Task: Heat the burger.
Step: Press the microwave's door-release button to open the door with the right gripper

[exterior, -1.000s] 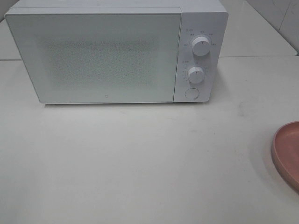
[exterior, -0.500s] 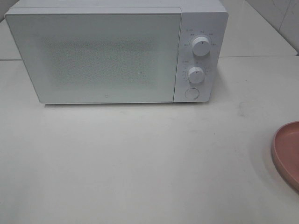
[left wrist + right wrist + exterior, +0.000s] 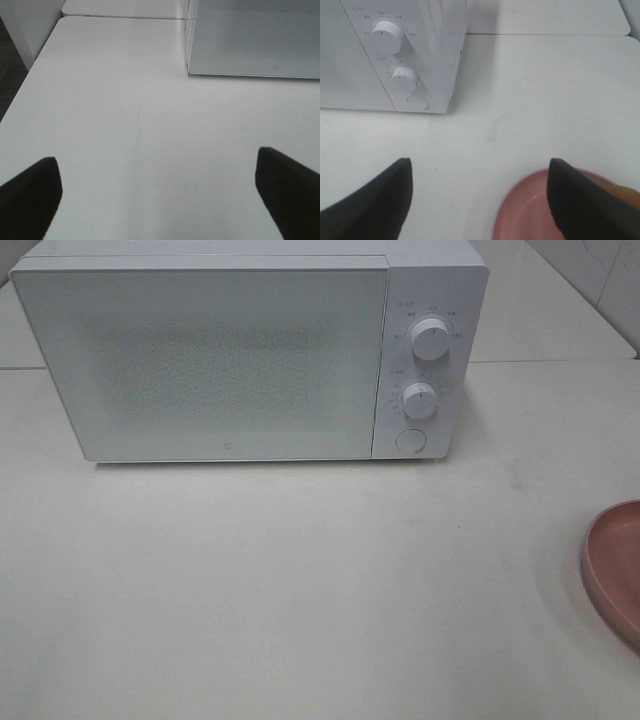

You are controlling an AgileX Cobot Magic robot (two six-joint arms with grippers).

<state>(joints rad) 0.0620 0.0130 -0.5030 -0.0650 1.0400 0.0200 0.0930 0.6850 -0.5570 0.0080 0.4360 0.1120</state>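
Burger on pink plate — microwave door closed

The microwave looks smooth plastic; the table and plate matt.

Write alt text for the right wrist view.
The right hand hangs open above a white table and a pink plate holding a golden-brown sliver, probably the burger. Beyond stands a white microwave with two knobs and a round button.

One microwave, two knobs, one button, one plate, one burger.
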